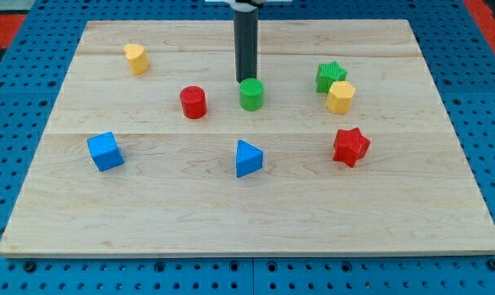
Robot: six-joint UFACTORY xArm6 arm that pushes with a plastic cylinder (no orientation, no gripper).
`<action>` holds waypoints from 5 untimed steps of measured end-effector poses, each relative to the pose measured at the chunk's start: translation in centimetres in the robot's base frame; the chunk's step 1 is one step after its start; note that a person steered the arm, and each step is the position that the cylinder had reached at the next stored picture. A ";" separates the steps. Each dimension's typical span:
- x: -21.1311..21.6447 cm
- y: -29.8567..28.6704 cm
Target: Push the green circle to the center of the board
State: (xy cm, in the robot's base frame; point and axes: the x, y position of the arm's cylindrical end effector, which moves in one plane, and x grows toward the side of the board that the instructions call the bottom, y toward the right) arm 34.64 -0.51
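The green circle (pixel 251 94) is a short green cylinder standing on the wooden board (pixel 247 205), a little above the board's middle. My tip (pixel 246 80) is the lower end of the dark rod that comes down from the view's top. It stands just behind the green circle, at its top edge, touching or nearly touching it.
A red cylinder (pixel 193 102) stands left of the green circle. A yellow block (pixel 136 58) is at upper left. A green star (pixel 330 75) and yellow hexagon (pixel 340 97) sit at right, a red star (pixel 351 147) below them. A blue cube (pixel 106 151) and blue triangle (pixel 247 158) lie lower.
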 end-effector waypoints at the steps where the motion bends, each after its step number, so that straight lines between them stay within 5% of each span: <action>1: 1.0 -0.9; 5: 5.1 9.1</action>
